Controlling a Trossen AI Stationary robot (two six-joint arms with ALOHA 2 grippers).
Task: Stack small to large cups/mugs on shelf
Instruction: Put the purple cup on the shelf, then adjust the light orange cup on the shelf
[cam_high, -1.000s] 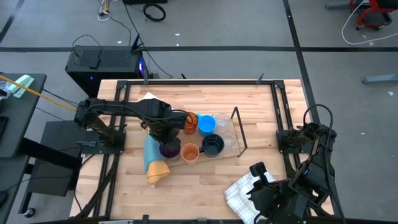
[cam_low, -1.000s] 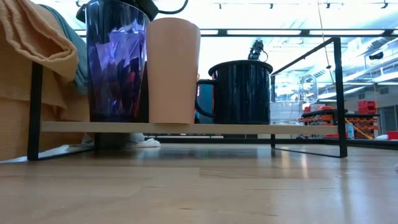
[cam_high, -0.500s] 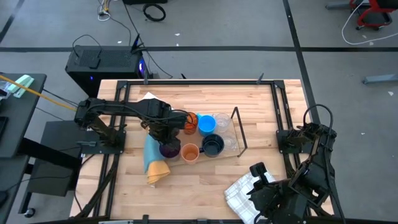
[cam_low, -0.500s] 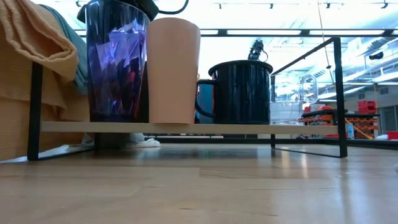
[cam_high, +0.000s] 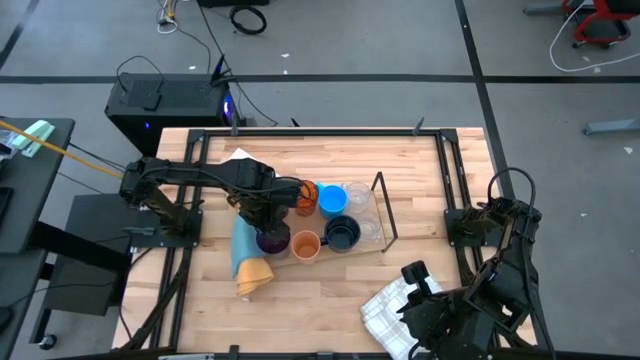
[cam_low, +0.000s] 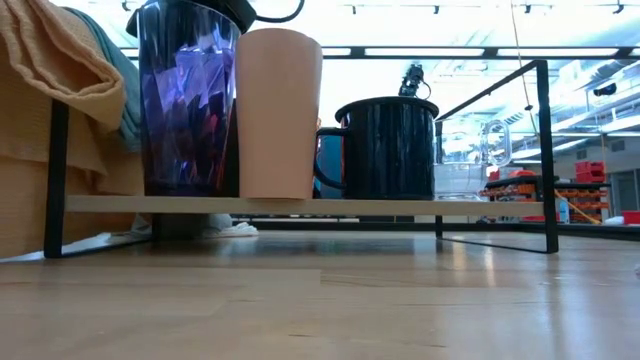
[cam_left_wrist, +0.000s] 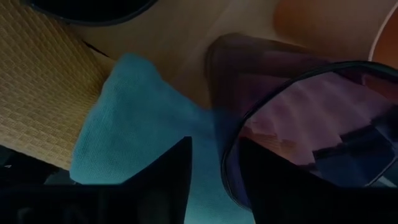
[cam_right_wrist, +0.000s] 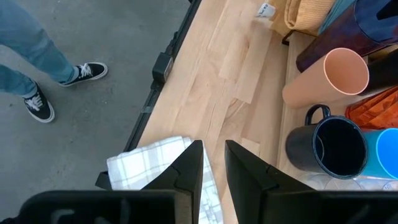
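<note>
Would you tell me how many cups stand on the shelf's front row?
4: purple tumbler at the left end, peach cup beside it, dark mug next, clear glass at the right end; others behind are partly hidden.

A pale wood-plank counter (cam_high: 330, 290) in a black frame stands on a grey floor (cam_high: 400, 50) crossed by dark seams. A black box (cam_high: 165, 105) with a small blue light sits on the floor just beyond it, with cables (cam_high: 195, 25) trailing nearby. A red chair base (cam_high: 598, 22) shows at the far corner. Across the room, long ceiling light strips (cam_low: 440, 51) glow. A person's jeans and black sneakers (cam_right_wrist: 37, 81) stand beside the counter
</note>
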